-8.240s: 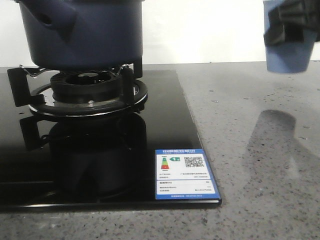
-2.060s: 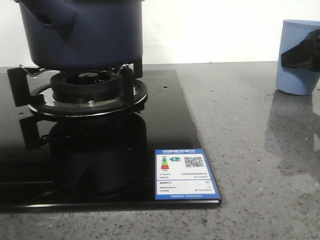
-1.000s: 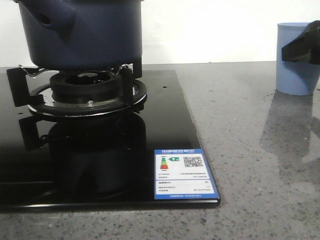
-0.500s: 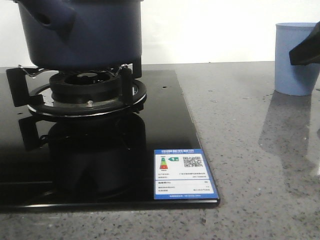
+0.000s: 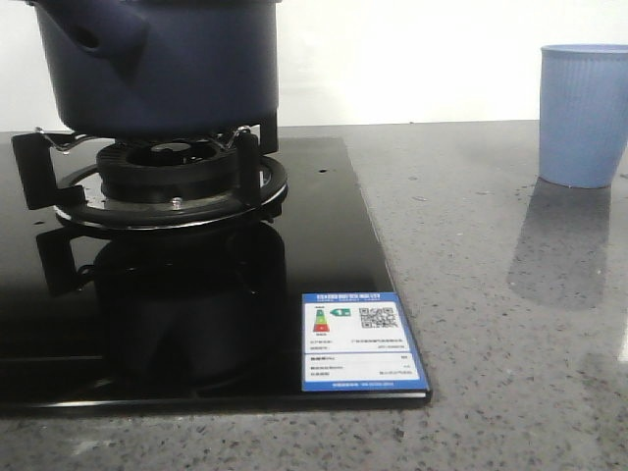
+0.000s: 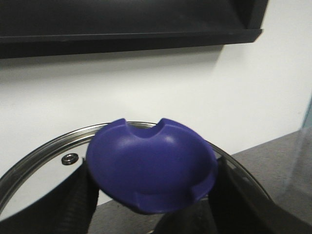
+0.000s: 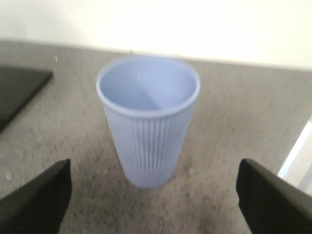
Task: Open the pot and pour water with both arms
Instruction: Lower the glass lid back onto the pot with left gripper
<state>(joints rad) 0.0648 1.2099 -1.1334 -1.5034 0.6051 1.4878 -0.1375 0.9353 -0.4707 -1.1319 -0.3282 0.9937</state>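
The dark navy-blue pot (image 5: 162, 64) was seen resting on the black burner grate (image 5: 157, 177) of the glass stovetop (image 5: 324, 245), at the left of the front view, with its stubby side handle (image 5: 93, 29) turned toward the camera. An energy label (image 5: 361, 341) was stuck on the stovetop's near right corner. On the grey speckled tabletop (image 5: 491, 294), well apart from the pot to the right, a light blue ribbed cup (image 5: 584, 113) stood upright.

In the left wrist view, the blue-violet lid knob (image 6: 152, 170) was clamped between the dark fingers (image 6: 73, 204) of the left end effector (image 6: 148, 217), with the glass lid's metal rim (image 6: 44, 153) showing behind it.

The right end effector (image 7: 153, 204) was spread wide (its fingers (image 7: 36, 197) stood apart from the cup (image 7: 147, 117) on either side), gripping nothing.
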